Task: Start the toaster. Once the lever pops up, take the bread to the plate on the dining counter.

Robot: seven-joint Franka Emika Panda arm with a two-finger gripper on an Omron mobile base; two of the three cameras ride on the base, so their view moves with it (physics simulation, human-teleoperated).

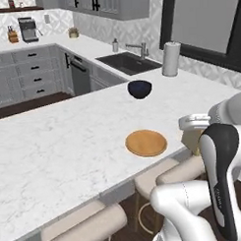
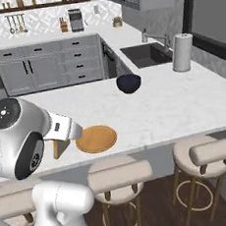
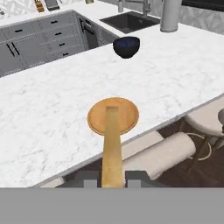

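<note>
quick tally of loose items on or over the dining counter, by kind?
Plate: 1, orange-brown, bare
Bowl: 1, dark blue
Paper towel roll: 1, upright at the far edge
Bread: 1, edge-on in the gripper, near the plate
Total: 4

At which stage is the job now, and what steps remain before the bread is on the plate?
Done, it seems: the bread is out of the toaster and has reached the dining counter. In hand: the gripper is shut on the slice, held edge-on and pointing at the plate, near the counter's stool-side edge. Left: bring the slice over the bare plate, lower it and release.
</note>
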